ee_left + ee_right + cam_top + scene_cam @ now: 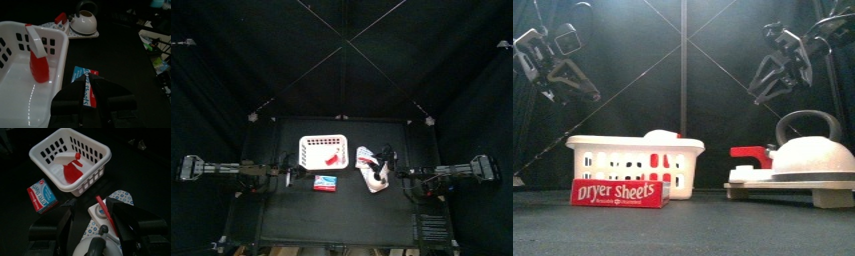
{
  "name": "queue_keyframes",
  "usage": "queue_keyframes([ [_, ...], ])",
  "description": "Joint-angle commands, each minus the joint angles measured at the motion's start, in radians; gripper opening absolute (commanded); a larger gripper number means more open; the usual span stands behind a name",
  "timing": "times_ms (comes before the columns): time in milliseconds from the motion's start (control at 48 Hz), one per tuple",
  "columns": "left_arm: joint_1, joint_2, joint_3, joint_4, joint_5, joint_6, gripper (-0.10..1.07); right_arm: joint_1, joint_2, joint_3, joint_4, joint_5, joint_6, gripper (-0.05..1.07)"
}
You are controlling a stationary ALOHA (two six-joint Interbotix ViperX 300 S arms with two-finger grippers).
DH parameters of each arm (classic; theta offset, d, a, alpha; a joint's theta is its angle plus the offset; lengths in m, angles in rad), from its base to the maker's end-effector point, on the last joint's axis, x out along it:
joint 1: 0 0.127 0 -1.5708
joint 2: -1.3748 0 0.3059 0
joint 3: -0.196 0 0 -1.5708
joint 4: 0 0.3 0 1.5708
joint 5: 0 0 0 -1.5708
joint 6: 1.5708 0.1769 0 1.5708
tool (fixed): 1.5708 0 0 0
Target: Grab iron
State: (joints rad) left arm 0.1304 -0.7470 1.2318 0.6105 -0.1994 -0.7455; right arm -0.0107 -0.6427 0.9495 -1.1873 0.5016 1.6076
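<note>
One iron, one basket, one box on surface. Left end effector and right end effector raised, empty; both open.

Black table carries several items. White perforated basket stands at rear left. Small red box lies just in front of it, near the middle of the table. White iron rests to the right, apart from both.

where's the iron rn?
In the front view the iron sits on the table's right side, right of the white basket, below the raised right gripper.
</note>
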Motion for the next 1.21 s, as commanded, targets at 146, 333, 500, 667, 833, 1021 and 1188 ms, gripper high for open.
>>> queue_keyframes([
  [146,0.006,0.057,-0.103,-0.043,-0.075,0.028,0.61,-0.018,0.002,-0.006,-0.118,-0.003,-0.002,0.86],
  [333,0.014,0.202,-0.232,-0.046,-0.089,0.094,0.62,0.002,-0.008,0.021,-0.209,0.0,-0.002,0.86],
  [500,0.02,0.367,-0.37,-0.044,-0.087,0.143,0.67,0.011,-0.023,0.055,-0.199,0.005,-0.009,0.86],
  [667,0.051,0.505,-0.494,-0.04,-0.074,0.158,0.79,0.028,-0.069,0.08,-0.173,0.009,-0.011,0.86],
  [833,0.078,0.649,-0.623,-0.032,-0.041,0.16,0.85,0.064,-0.137,0.13,-0.141,0.009,-0.011,0.86],
  [1021,0.087,0.796,-0.767,0.002,0.011,0.161,0.85,0.075,-0.184,0.16,-0.14,0.006,-0.011,0.86],
  [1188,0.087,0.897,-0.884,0.069,0.08,0.161,0.85,0.075,-0.181,0.161,-0.135,0.003,-0.011,0.86],
])
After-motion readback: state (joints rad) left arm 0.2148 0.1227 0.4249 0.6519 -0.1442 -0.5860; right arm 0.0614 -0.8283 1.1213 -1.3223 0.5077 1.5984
